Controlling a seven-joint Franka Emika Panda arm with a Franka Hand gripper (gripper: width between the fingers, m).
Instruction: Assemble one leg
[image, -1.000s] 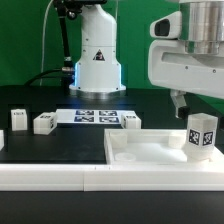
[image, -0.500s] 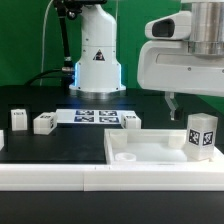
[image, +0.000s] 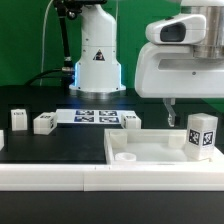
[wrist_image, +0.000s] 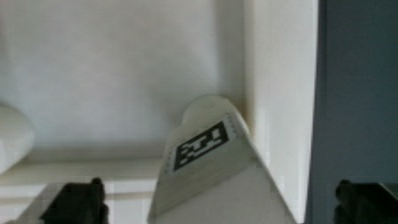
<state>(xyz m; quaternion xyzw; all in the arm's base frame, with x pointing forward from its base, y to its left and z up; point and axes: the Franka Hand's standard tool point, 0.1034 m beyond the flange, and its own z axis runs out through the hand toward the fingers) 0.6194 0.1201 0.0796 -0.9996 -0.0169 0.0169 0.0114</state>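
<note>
A small white leg with a black-and-white tag stands upright in the right part of the big white tray. My gripper's white body fills the upper right of the exterior view, and one dark finger hangs down just left of the leg and above it. In the wrist view the gripper is open. Its two dark fingertips stand wide apart on either side of the leg, not touching it. Four more legs lie on the black table: three at the left, one near the middle.
The marker board lies flat behind the tray. The robot base stands at the back. A white rail runs along the table's front edge.
My gripper has turned in place. The leg in the tray has stayed upright in place.
</note>
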